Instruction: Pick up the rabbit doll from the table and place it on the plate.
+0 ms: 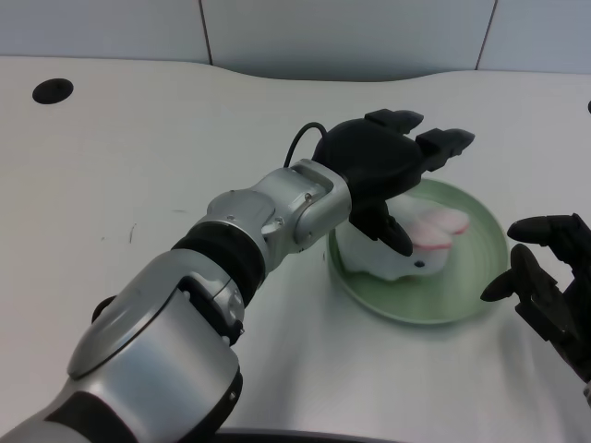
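**Rabbit doll lying on plate, left hand spread above it**

The rabbit doll (411, 242) is being seen lying on the green plate (480, 277), in the plate's left half, toward its 9 o'clock rim. It is white, with pink-lined ears pointed toward 3 o'clock and a small dark mark showing on its lower side. Its upper-left part is being hidden by the hand.

The left hand (383, 166) is being held directly over the doll, at the doll's 11 o'clock. Its fingers (443, 140) are being stretched out apart toward 2 o'clock, past the plate's far rim, and are not being wrapped around anything. The thumb (388, 231) is being pointed down toward 5 o'clock and is overlapping the doll's body in the picture; whether it is actually touching the doll cannot be told. No grip on the doll is being shown, so the hand is being read as spread and empty.

The silver left forearm (277, 212) is being extended from 7 o'clock of the frame up toward the plate, with a black cable (300, 140) looping at the wrist.

The plate is being supported by the white table (138, 148), right of centre. A dark round hole (53, 90) is being seen in the table at 10 o'clock, well apart from the plate.
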{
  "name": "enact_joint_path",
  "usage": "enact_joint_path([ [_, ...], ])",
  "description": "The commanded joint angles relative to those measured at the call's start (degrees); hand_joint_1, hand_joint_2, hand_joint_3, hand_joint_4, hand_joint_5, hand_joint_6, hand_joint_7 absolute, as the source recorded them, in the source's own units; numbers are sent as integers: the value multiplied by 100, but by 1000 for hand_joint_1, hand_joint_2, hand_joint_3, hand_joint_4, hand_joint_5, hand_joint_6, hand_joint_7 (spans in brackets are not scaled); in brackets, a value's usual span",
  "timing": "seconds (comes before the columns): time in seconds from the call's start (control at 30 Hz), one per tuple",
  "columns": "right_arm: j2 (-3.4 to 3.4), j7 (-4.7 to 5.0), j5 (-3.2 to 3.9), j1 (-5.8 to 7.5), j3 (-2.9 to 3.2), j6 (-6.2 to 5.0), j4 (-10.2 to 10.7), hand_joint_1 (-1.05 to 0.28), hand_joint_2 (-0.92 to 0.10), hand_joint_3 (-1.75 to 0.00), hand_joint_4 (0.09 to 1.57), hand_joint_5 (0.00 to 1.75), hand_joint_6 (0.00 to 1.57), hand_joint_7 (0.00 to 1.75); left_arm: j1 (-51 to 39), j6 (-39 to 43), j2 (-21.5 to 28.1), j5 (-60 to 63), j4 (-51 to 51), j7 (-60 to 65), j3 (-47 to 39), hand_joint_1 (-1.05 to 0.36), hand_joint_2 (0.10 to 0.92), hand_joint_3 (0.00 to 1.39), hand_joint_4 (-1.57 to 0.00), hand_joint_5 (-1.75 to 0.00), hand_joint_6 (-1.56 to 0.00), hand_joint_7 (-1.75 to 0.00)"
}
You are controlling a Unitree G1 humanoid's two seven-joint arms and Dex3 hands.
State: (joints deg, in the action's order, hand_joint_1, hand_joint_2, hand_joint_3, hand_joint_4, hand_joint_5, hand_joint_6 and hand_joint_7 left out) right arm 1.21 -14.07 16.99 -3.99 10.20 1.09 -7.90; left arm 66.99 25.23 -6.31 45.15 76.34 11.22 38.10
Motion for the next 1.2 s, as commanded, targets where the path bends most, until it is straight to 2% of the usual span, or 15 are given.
enact_joint_path([
  [0.03,82,-26,30,1,47,-54,-30,-272,-921,-655,480,1746,73,1746,82,16,74,-53,-13,-72,-42,-871,921,31,1,1,-1,-1],
  [0.47,77,-34,25,0,53,-54,-31,-272,-921,-655,476,1746,73,1746,82,16,76,-62,-15,-76,-37,-872,921,31,1,1,0,0],
  [0.6,81,-14,75,40,76,54,76,-265,-921,-657,447,1746,66,1746,-30,227,225,-279,-52,-102,-252,-873,921,31,1,1,-9,-5],
  [0.63,101,-30,133,34,107,123,95,-265,-921,-657,444,1746,66,1746,-227,542,480,-580,-130,-219,-539,-873,921,31,1,1,-9,-5],
  [0.67,117,-42,179,30,130,178,111,-271,-921,-642,426,1746,61,1746,-377,784,673,-813,-192,-317,-758,-784,921,96,-79,-47,-87,-43],
  [0.73,135,-53,231,27,155,249,136,-275,-921,-634,415,1746,59,1746,-539,1051,877,-1073,-272,-455,-991,-737,921,134,-119,-73,-127,-62],
  [1.2,146,-45,248,32,152,298,167,-276,-921,-631,409,1746,57,1746,-586,1081,903,-1102,-356,-583,-1073,-719,921,154,-124,-100,-144,-63],
])
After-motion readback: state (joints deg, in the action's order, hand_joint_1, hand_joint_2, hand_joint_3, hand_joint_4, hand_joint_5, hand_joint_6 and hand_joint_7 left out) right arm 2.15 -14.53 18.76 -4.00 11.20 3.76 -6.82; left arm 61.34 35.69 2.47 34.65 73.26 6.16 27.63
